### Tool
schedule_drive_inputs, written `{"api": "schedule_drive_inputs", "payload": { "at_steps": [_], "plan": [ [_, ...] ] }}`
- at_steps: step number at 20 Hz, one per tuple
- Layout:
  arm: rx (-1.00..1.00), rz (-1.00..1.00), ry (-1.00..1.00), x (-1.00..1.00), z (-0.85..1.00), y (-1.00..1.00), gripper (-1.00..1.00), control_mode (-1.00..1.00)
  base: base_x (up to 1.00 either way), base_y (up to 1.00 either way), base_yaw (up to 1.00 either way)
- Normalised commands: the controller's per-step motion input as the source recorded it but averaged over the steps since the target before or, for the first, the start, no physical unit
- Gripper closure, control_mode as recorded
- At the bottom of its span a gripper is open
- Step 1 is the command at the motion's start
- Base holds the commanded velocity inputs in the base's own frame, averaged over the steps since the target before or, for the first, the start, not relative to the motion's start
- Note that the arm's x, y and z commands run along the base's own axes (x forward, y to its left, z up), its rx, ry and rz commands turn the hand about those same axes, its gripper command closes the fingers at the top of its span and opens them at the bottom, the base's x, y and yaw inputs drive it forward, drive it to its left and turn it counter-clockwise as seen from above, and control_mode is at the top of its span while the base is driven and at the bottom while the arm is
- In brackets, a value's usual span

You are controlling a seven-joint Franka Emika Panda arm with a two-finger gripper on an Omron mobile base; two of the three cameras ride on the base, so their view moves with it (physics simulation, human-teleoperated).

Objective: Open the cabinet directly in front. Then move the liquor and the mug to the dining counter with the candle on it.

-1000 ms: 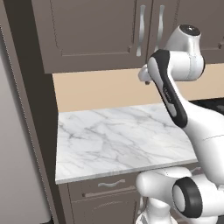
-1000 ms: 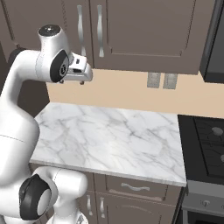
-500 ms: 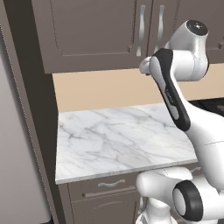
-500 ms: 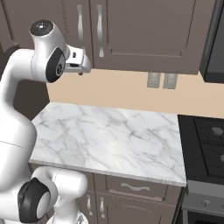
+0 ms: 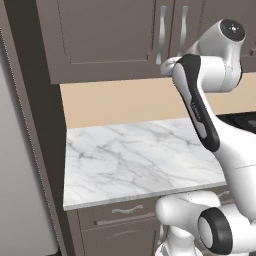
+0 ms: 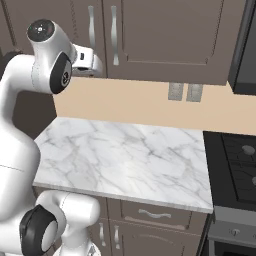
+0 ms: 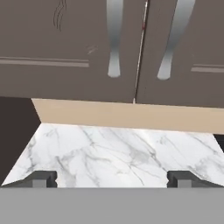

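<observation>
The cabinet (image 5: 110, 37) hangs straight ahead, dark grey-brown, with both doors shut. Its two wavy silver handles (image 7: 113, 39) (image 7: 175, 39) flank the centre seam; they also appear as the handles (image 6: 114, 32). My gripper (image 7: 111, 180) is open and empty, with its fingertips (image 7: 41, 179) set wide apart. It hovers level with the doors' lower edge, a short way in front of the handles, as the gripper (image 6: 99, 65) shows from the side. The liquor, the mug, the candle and the dining counter are out of view.
A small marble worktop (image 5: 140, 155) with a beige backsplash (image 6: 150, 102) lies below the cabinet. Wall outlets (image 6: 185, 92) sit on the backsplash. A black stove (image 6: 235, 160) adjoins at right. Drawer fronts (image 5: 125, 212) run beneath, and a tall dark panel (image 5: 35, 125) stands at left.
The arm has lifted the hand from backsplash height up to the bottom edge of the cabinet doors. The jaws have stayed open.
</observation>
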Motion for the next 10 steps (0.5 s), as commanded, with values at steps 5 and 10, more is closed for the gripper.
{"api": "schedule_drive_inputs", "payload": {
  "at_steps": [5, 10],
  "plan": [
    [0.00, 0.00, -0.13, 0.00, 0.27, 0.00, -1.00, -1.00, 0.00, 0.00, 0.00],
    [0.00, 0.00, -0.07, 0.00, 0.28, 0.00, -1.00, -1.00, 0.00, 0.00, 0.00]
  ]
}}
